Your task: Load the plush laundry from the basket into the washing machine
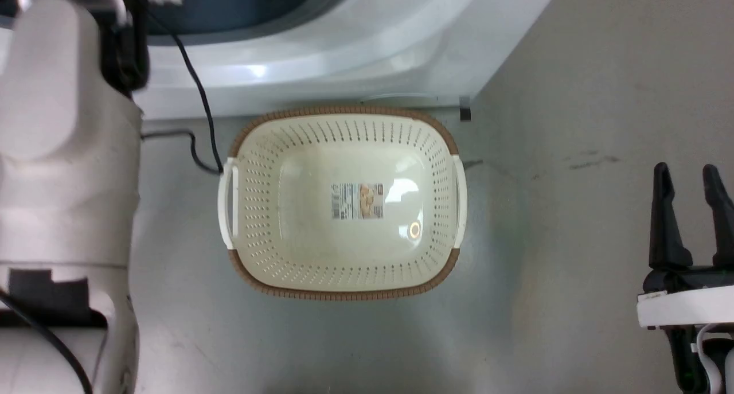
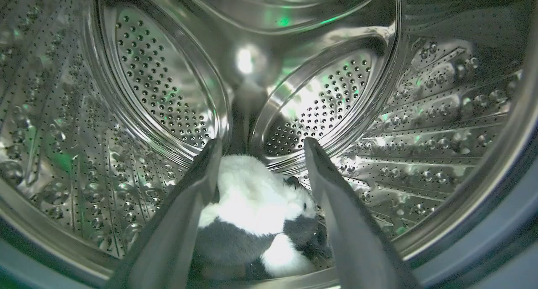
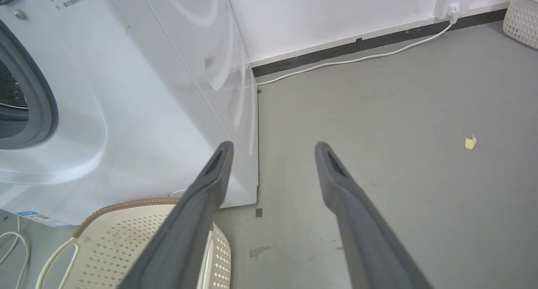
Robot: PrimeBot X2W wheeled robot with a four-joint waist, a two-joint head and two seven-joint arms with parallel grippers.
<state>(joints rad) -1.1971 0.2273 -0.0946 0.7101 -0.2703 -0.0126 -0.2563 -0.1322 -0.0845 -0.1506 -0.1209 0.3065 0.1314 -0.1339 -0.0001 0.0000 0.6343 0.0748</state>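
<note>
I count one washing machine (image 1: 344, 55), one panda soft toy (image 2: 252, 200), two baskets, a cream basket (image 1: 344, 292) and a white basket (image 3: 523, 9), two grippers, the left gripper (image 2: 262, 144) and the right gripper (image 1: 686, 170), each with two dark fingers (image 3: 189, 221), plus one wall socket (image 3: 454, 1) and one yellow scrap (image 3: 470, 142).

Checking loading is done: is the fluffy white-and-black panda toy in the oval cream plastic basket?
No, the cream basket holds just its label; the panda toy lies inside the shiny steel drum.
</note>
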